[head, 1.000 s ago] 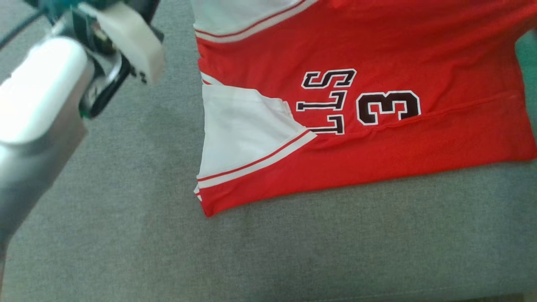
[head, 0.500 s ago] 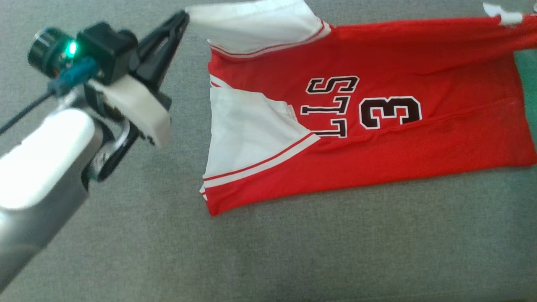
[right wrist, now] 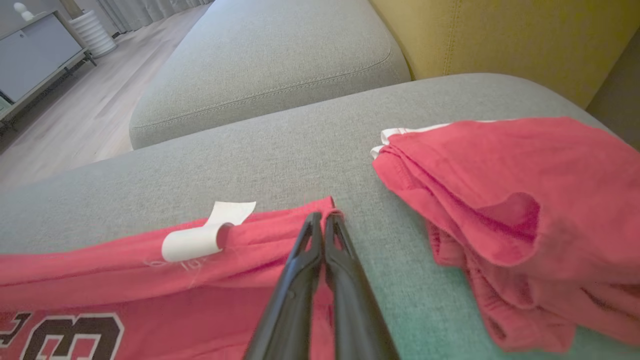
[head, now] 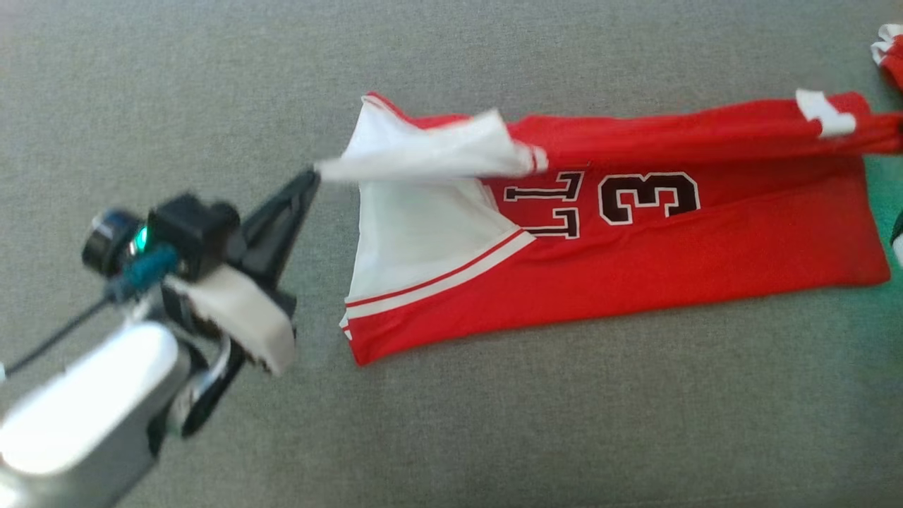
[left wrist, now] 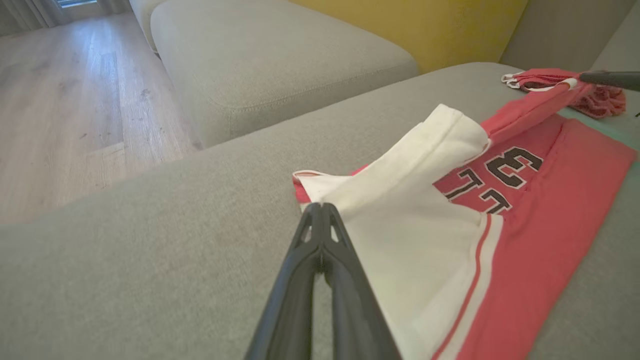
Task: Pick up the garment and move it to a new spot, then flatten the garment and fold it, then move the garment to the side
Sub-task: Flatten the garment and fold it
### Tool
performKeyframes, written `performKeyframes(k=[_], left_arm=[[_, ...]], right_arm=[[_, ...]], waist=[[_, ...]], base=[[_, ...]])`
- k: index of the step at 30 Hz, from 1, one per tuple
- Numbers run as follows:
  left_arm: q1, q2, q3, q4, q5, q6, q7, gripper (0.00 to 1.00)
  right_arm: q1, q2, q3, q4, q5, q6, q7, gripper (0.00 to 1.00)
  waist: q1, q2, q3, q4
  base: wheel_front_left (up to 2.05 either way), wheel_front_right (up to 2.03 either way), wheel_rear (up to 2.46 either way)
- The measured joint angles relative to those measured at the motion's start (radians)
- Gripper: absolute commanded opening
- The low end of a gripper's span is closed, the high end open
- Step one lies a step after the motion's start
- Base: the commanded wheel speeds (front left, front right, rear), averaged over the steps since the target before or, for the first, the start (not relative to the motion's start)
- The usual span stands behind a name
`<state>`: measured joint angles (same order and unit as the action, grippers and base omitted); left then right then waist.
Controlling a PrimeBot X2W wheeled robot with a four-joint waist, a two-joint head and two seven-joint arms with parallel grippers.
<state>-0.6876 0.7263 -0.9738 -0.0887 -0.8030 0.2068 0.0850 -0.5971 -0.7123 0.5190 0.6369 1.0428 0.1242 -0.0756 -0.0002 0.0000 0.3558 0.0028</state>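
Note:
The garment (head: pixel 635 282), a red jersey with white side panels and black lettering, lies lengthwise on the grey sofa seat (head: pixel 494 423). My left gripper (head: pixel 314 173) is shut on its white corner, which hangs lifted and folded over the lettering. In the left wrist view the same shut fingers (left wrist: pixel 320 207) pinch that white edge of the garment (left wrist: pixel 525 240). My right gripper (right wrist: pixel 322 217) is shut on the raised red edge of the garment (right wrist: pixel 125 280), beside a white label (right wrist: pixel 200 235). The far long edge stretches taut between both grippers.
Another red piece of clothing (right wrist: pixel 525 200) lies bunched just right of the garment's end, near the head view's top right corner (head: pixel 890 49). A second grey cushion (left wrist: pixel 270 55), a yellow backrest (right wrist: pixel 500 35) and wooden floor (left wrist: pixel 65 100) lie beyond.
The head camera has barely moved. The left gripper has drawn the white corner and far edge toward me over the jersey, now covering the top row of letters.

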Motion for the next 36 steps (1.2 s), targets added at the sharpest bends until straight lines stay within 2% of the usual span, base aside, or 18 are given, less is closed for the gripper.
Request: performKeyframes(k=[7, 13, 20, 21, 22, 23, 24, 30, 36], left_arm=[[0.127, 0.012, -0.014, -0.031, -0.038, 0.050, -0.040, 0.00], [0.206, -0.005, -0.030, -0.030, -0.078, 0.058, -0.076, 0.00], [0.229, -0.054, -0.044, 0.032, -0.083, 0.057, -0.115, 0.00], [0.229, -0.063, -0.047, 0.045, -0.080, 0.057, -0.119, 0.01], [0.228, -0.073, -0.052, 0.056, -0.078, 0.057, -0.122, 0.25], [0.229, -0.084, -0.055, 0.066, -0.079, 0.059, -0.123, 0.52], [0.229, -0.095, -0.056, 0.076, -0.078, 0.066, -0.132, 1.00], [0.257, -0.153, -0.025, 0.130, -0.074, 0.134, -0.240, 1.00], [0.353, -0.230, 0.016, 0.160, -0.058, 0.207, -0.321, 1.00]], right_arm=[[0.086, -0.007, -0.028, -0.030, -0.006, 0.000, -0.008, 0.00], [0.155, -0.012, -0.066, -0.043, -0.025, 0.000, -0.012, 0.00], [0.204, 0.015, -0.101, -0.050, -0.050, 0.000, -0.002, 0.00], [0.204, 0.018, -0.107, -0.053, -0.050, 0.000, -0.002, 0.24], [0.204, 0.021, -0.112, -0.056, -0.055, 0.000, 0.002, 0.55], [0.204, 0.025, -0.118, -0.057, -0.063, 0.000, 0.002, 1.00], [0.205, 0.031, -0.129, -0.056, -0.071, 0.000, 0.002, 1.00], [0.284, 0.063, -0.184, -0.062, -0.103, 0.000, -0.024, 1.00], [0.388, 0.142, -0.240, -0.083, -0.141, 0.000, -0.044, 1.00]], waist=[[0.0001, 0.0000, -0.013, 0.007], [0.0001, 0.0000, -0.012, 0.015], [0.0002, 0.0000, -0.001, 0.016], [0.0002, 0.0000, -0.001, 0.016], [0.0003, 0.0000, -0.002, 0.015], [0.0003, 0.0000, -0.005, 0.014], [0.0003, 0.0000, -0.010, 0.013], [0.0002, 0.0000, -0.065, 0.006], [0.0000, 0.0000, -0.151, -0.004]], base=[[0.00, 0.00, 0.00], [0.00, 0.00, 0.00], [0.00, 0.00, 0.00], [0.00, 0.00, 0.00], [0.00, 0.00, 0.00], [0.00, 0.00, 0.00], [0.00, 0.00, 0.00], [0.00, 0.00, 0.00], [0.00, 0.00, 0.00]])
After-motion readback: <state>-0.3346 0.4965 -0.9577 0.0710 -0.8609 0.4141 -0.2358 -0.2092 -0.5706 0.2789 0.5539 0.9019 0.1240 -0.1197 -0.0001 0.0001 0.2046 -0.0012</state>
